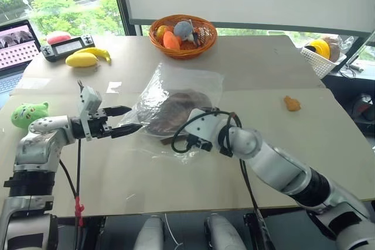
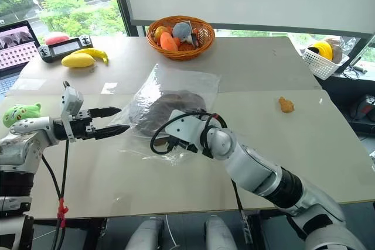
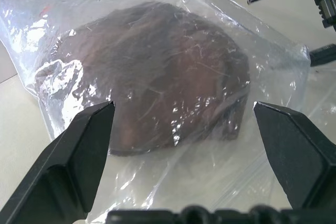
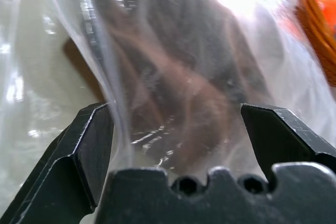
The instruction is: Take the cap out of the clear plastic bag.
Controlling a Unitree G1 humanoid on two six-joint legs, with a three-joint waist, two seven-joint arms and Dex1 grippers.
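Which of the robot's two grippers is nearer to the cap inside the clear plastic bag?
Right. The right gripper, open, is pressed up against the bag over the cap. The left gripper, also open, points at the clear plastic bag from its edge.

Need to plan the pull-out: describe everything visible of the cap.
The cap is dark brown, soft fabric, a flattened dome. It lies wholly inside the clear plastic bag on the table, film wrinkled over it. The left gripper and right gripper both face it with jaws open, neither gripping it.
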